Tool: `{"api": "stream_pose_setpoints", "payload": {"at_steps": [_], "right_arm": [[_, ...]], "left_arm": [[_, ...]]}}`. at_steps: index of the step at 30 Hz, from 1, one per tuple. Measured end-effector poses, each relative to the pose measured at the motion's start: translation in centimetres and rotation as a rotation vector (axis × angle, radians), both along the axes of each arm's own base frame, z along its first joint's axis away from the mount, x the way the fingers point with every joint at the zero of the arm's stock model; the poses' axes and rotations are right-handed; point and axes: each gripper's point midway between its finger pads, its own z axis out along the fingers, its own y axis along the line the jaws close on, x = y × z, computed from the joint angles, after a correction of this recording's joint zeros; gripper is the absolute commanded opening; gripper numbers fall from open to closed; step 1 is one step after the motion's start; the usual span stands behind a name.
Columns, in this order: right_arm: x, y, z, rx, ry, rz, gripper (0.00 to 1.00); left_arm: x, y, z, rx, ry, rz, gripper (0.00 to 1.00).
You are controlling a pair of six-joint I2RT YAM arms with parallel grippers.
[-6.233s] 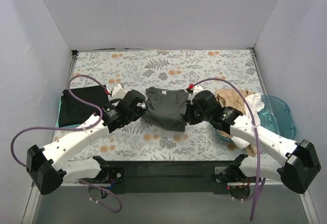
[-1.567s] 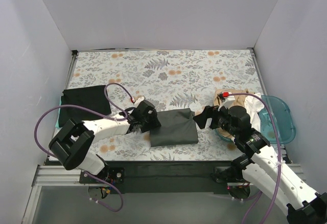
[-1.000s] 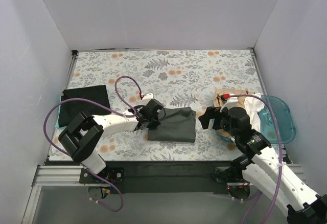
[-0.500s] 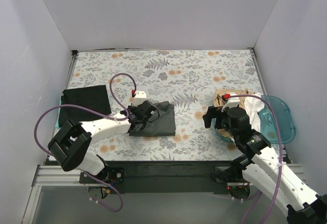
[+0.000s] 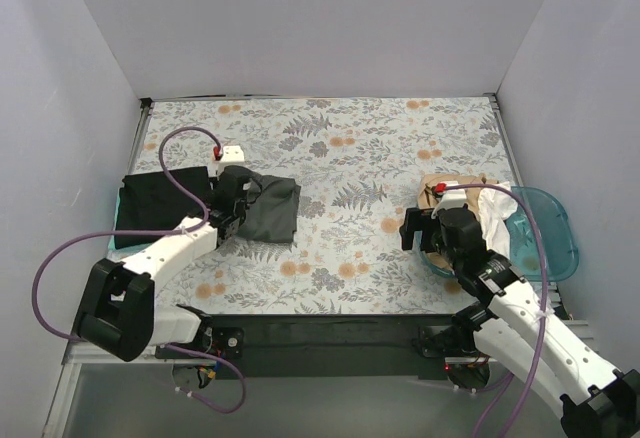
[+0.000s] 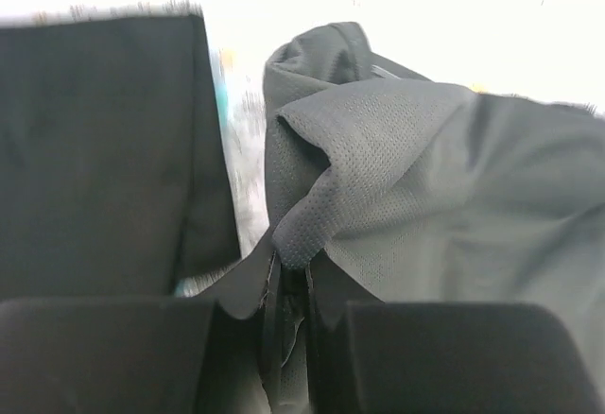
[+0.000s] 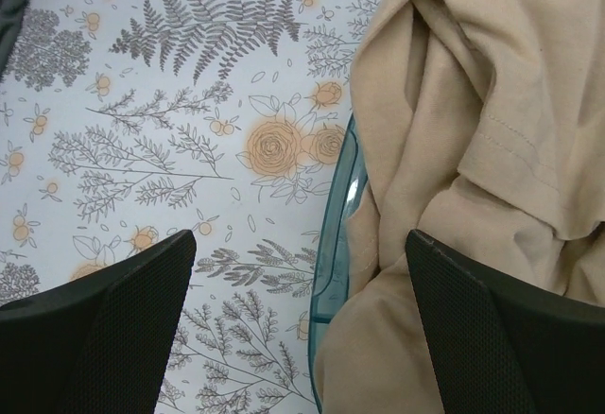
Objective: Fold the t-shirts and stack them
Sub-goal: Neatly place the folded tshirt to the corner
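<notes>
My left gripper [image 5: 238, 206] is shut on a bunched edge of the folded dark grey t-shirt [image 5: 270, 208], which lies at the left of the table. In the left wrist view the grey fabric [image 6: 425, 187] is pinched between the closed jaws [image 6: 291, 277]. The folded black t-shirt [image 6: 95, 149] lies just to its left [image 5: 160, 208], close to the grey one. My right gripper [image 5: 420, 228] is open with nothing in it, hovering over the tub's left rim [image 7: 336, 234]. The tan t-shirt [image 7: 473, 130] is heaped in the tub, with the white t-shirt [image 5: 497, 203] beside it.
The translucent teal tub [image 5: 548, 228] stands at the right edge of the floral table covering [image 5: 340, 138]. White walls close in the table on three sides. Purple cables loop off both arms.
My left gripper has dragged the dark grey t-shirt from the table's middle leftward, up beside the black t-shirt. The right arm has moved right to the tub and its gripper has opened.
</notes>
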Motion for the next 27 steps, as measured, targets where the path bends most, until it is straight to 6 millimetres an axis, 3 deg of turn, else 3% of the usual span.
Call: {"api": "stream_pose_setpoints", "payload": {"at_steps": [3, 11, 15, 27], "right_arm": [[-0.1, -0.2, -0.8, -0.018, 0.018, -0.006, 0.98], [0.0, -0.5, -1.4, -0.030, 0.027, -0.016, 0.98], [0.0, -0.7, -1.6, -0.036, 0.030, -0.025, 0.98], [0.1, -0.8, -1.9, -0.048, 0.037, -0.036, 0.98]], "left_arm": [[2.1, 1.0, 2.0, 0.010, -0.077, -0.035, 0.00], [5.0, 6.1, 2.4, 0.107, 0.025, -0.040, 0.00], [5.4, 8.7, 4.2, 0.134, 0.035, -0.017, 0.00], [4.1, 11.0, 7.3, 0.196, 0.139, -0.068, 0.00]]}}
